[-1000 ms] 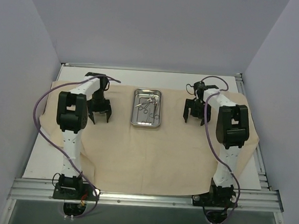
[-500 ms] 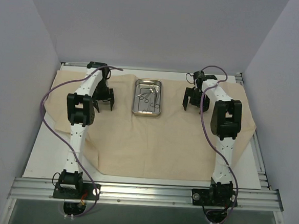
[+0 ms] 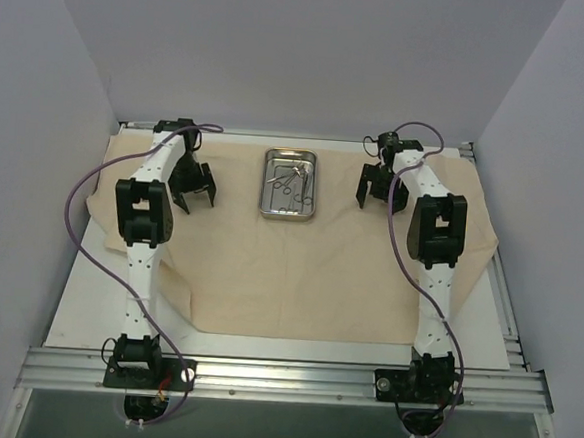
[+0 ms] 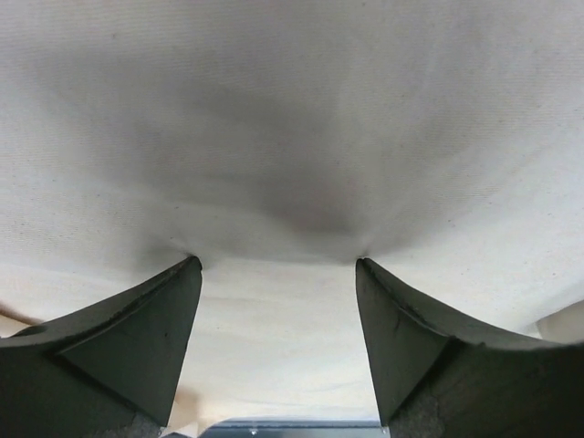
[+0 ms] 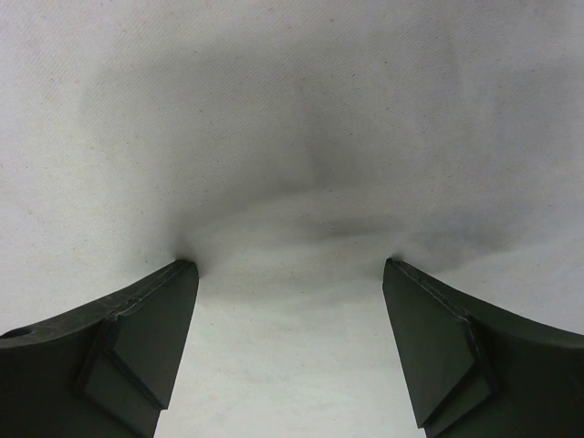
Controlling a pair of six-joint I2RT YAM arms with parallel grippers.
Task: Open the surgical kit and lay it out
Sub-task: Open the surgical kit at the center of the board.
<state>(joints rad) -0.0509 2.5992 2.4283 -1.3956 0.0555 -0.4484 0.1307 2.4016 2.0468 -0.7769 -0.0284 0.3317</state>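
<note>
Across the middle of the table [image 3: 73, 309] we see the beige wrapping cloth [image 3: 298, 280] spread open and nearly flat. The steel tray [image 3: 266, 192] stands on it toward the back, between our two arms, and the forceps [image 3: 293, 179] lie in a loose heap inside, too small to count. Our left tool [image 3: 195, 200] is to the left of the tray and our right tool [image 3: 374, 200] to its right, each clear of it. Both are spread wide and hold nothing. In the wrist views their fingertips [image 4: 178, 283] seem to press on the weave, which dimples slightly under them.

We judge the cloth soft, light and limp. It is likely to bunch when pushed and to slide on the table, carrying the tray with it, so we would pinch it at an edge or corner. The tray looks stiff, smooth and slippery, and its raised rim along a long side is the surest hold. The instruments are thin, hard and slick, and probably tangled at the rings. We would take them one at a time across the shank or just below the ring handles, closing low against the tray floor, since a shallow pinch may let them pivot or slip.

We can read no brand, label or writing on the cloth, the tray or the arms.
</note>
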